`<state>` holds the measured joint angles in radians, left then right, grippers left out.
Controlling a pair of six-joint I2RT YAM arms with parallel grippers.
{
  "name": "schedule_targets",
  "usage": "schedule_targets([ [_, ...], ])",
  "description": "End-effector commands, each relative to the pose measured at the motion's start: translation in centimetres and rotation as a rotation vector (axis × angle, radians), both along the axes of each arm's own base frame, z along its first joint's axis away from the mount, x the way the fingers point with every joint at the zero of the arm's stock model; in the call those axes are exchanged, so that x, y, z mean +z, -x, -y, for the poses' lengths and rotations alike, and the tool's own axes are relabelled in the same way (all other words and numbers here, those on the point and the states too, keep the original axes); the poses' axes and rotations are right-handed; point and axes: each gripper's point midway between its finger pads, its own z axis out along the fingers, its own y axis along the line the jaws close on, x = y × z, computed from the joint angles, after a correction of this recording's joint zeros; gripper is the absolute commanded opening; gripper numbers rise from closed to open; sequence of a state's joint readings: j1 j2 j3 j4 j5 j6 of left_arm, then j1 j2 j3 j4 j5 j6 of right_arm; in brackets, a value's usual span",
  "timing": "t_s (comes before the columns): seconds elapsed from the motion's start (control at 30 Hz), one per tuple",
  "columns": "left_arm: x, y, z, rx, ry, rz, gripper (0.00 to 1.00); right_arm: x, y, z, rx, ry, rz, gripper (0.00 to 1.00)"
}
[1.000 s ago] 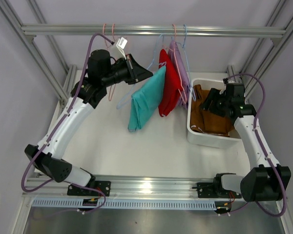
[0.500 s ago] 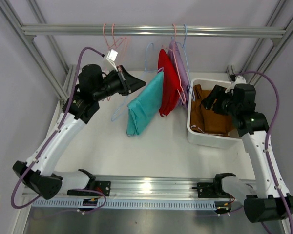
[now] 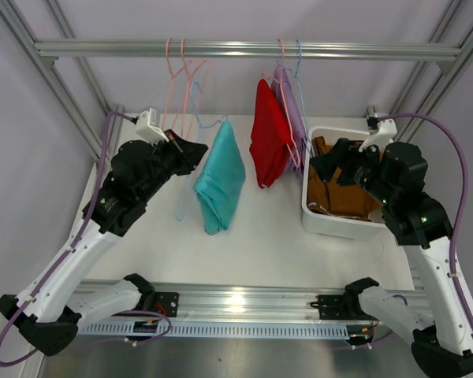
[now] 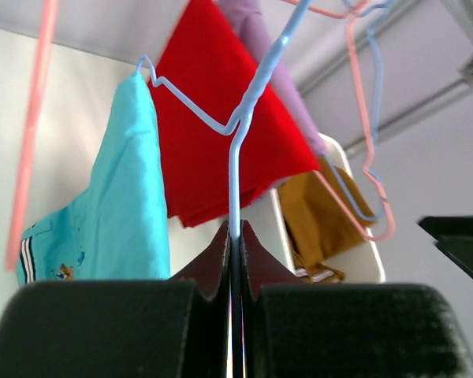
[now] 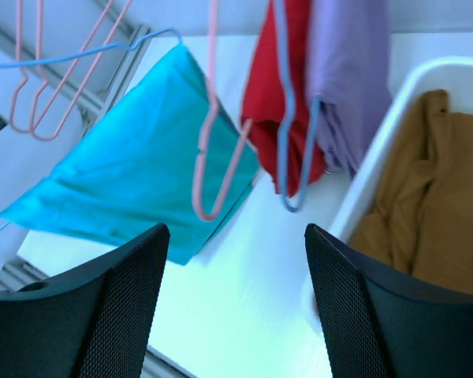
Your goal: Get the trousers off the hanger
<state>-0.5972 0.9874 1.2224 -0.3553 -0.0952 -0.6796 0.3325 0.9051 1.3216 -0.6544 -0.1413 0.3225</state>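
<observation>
The left gripper (image 4: 233,236) pinches the wire of a blue hanger (image 4: 235,157), its two fingers pressed together on the thin strand just below the hanger's twist. The teal trousers (image 3: 221,177) hang folded over that hanger's far shoulder. In the top view they sit between the left gripper and the red trousers (image 3: 268,134), above the white table (image 3: 268,236). A striped trim shows on their lower corner in the left wrist view.

The red trousers and the lavender trousers (image 3: 293,118) hang side by side, touching, on hangers hooked over the metal rail (image 3: 363,52) across the back of the frame. Two bare pink hangers (image 3: 177,75) hang from the same rail further left, above the left arm.

On the right, the brown trousers (image 3: 339,189) lie crumpled inside a white bin (image 3: 335,226) on the table. The right gripper (image 5: 236,236) hovers at the bin's left edge, near the lavender trousers, its fingers spread wide with nothing between them. Its wrist camera looks past them to the teal, red and lavender cloth, with the brown cloth in the bin at right.
</observation>
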Motion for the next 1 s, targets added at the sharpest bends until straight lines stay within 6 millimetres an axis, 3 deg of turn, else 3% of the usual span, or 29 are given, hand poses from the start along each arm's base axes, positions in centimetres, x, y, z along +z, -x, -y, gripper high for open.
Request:
schedule_targets([
  [0.0, 1.6, -1.1, -1.8, 0.152, 0.0, 0.085, 0.0, 2.5, -0.4, -1.7, 0.027, 0.02, 0.078, 0.74],
  [0.07, 0.7, -1.6, -2.3, 0.197, -0.029, 0.091, 0.0, 2.4, 0.3, -4.4, 0.102, 0.057, 0.087, 0.74],
  [0.1, 0.6, -1.6, -2.2, 0.197, -0.036, 0.097, 0.0, 2.9, -0.1, -4.4, 0.059, 0.084, 0.106, 0.74],
  [0.13, 0.2, -1.8, -2.3, 0.215, -0.051, 0.095, 0.01, 2.9, 1.1, -6.7, 0.125, 0.102, 0.115, 0.74],
  [0.2, -0.6, -2.0, -2.3, 0.223, -0.073, 0.078, 0.0, 1.8, 0.7, -8.5, 0.123, 0.171, 0.107, 0.74],
  [0.27, -1.5, -2.0, -2.4, 0.228, -0.091, 0.061, 0.0, 1.5, 2.0, -11.2, 0.186, 0.184, 0.115, 0.75],
  [0.33, -1.9, -2.0, -2.5, 0.23, -0.097, 0.057, 0.0, -0.5, 2.4, -12.9, 0.203, 0.224, 0.105, 0.75],
  [0.37, -2.1, -2.0, -2.6, 0.232, -0.098, 0.059, 0.0, -0.7, 3.5, -14.6, 0.243, 0.225, 0.124, 0.75],
  [0.5, -2.8, -1.8, -2.5, 0.223, -0.109, 0.05, 0.0, -4.2, 4.6, -16.9, 0.244, 0.307, 0.13, 0.76],
  [0.53, -3.1, -1.8, -2.4, 0.219, -0.116, 0.045, 0.01, -4.1, 4.7, -17.6, 0.244, 0.301, 0.157, 0.77],
  [0.57, -3.3, -1.8, -2.4, 0.214, -0.12, 0.041, 0.01, -5.5, 5.0, -17.8, 0.245, 0.328, 0.158, 0.77],
  [0.8, -3.6, -1.6, -2.5, 0.214, -0.124, 0.035, 0.0, -6.7, 5.6, -19.7, 0.176, 0.319, 0.293, 0.79],
  [0.97, -3.7, -1.6, -2.6, 0.217, -0.128, 0.031, 0.0, -7.3, 5.6, -22.1, 0.2, 0.258, 0.326, 0.8],
])
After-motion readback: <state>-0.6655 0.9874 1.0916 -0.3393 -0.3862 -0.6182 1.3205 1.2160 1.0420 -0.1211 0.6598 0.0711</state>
